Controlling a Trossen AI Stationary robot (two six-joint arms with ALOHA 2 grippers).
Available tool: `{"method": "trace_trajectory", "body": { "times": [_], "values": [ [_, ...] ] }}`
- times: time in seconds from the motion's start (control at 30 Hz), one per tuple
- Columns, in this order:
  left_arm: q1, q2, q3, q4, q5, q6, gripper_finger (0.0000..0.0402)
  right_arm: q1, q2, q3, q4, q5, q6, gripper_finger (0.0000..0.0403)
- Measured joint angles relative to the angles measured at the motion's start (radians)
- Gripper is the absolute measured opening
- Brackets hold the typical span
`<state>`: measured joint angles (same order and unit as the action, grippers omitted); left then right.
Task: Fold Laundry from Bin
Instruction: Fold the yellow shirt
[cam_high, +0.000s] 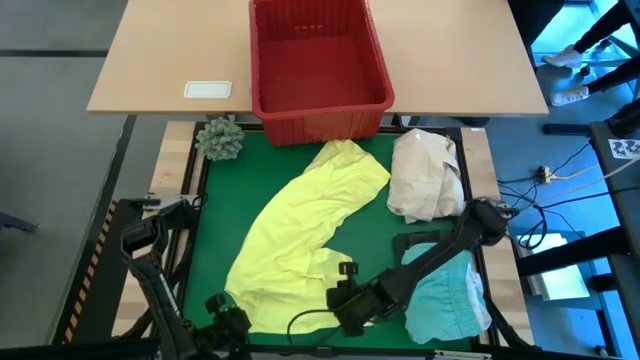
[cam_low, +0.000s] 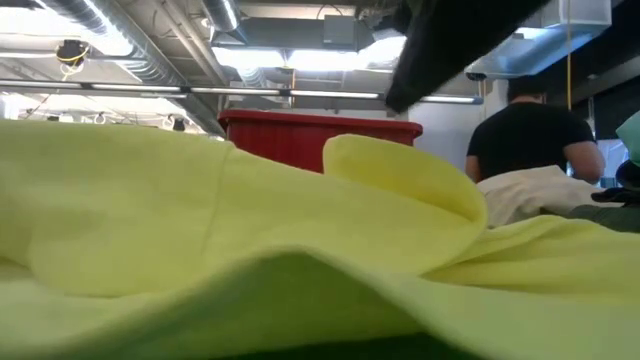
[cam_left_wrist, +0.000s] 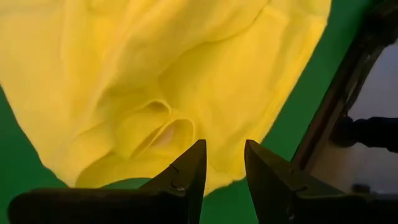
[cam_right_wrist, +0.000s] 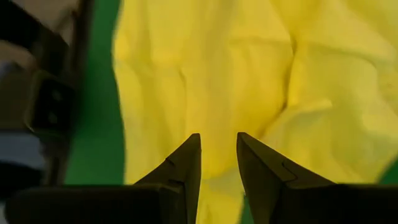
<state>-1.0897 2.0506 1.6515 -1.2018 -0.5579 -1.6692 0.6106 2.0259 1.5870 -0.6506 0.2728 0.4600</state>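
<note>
**A:** Yellow garment (cam_low: 240, 240) is filling your low camera, lying spread on the green mat (cam_high: 225, 200). Are your fingers gripping it?

**B:** Neither pair is gripping. Your left gripper (cam_left_wrist: 222, 163) is hovering with a narrow gap, nothing between the tips; the garment's folded edge is lying just beyond them.

**A:** And the right gripper (cam_right_wrist: 218, 155)?

**B:** It's showing the same narrow gap, the yellow cloth spreading beneath and ahead of the fingers.

**A:** Where's the bin (cam_high: 318, 70) sitting?

**B:** Well past both fingertips, beyond the cloth. No readable writing is showing anywhere.
</note>
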Motion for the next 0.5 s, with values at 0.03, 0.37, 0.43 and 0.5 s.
{"method": "trace_trajectory", "body": {
  "times": [0.03,0.37,0.43,0.5],
  "values": [
    [0.001,0.000,-0.004,0.001,-0.001,-0.001,0.0104,-0.001,-0.023,-0.041,0.065,-0.002,0.003,0.0104],
    [0.042,0.007,-0.069,0.023,0.090,-0.001,0.0143,-0.011,-0.110,-0.234,0.354,0.022,0.005,0.0104],
    [0.046,0.007,-0.083,0.045,0.114,-0.003,0.0158,-0.015,-0.104,-0.244,0.360,0.012,0.007,0.0108],
    [0.051,0.007,-0.094,0.071,0.120,-0.003,0.0174,-0.016,-0.103,-0.251,0.357,0.006,0.011,0.0120]
  ]
}}
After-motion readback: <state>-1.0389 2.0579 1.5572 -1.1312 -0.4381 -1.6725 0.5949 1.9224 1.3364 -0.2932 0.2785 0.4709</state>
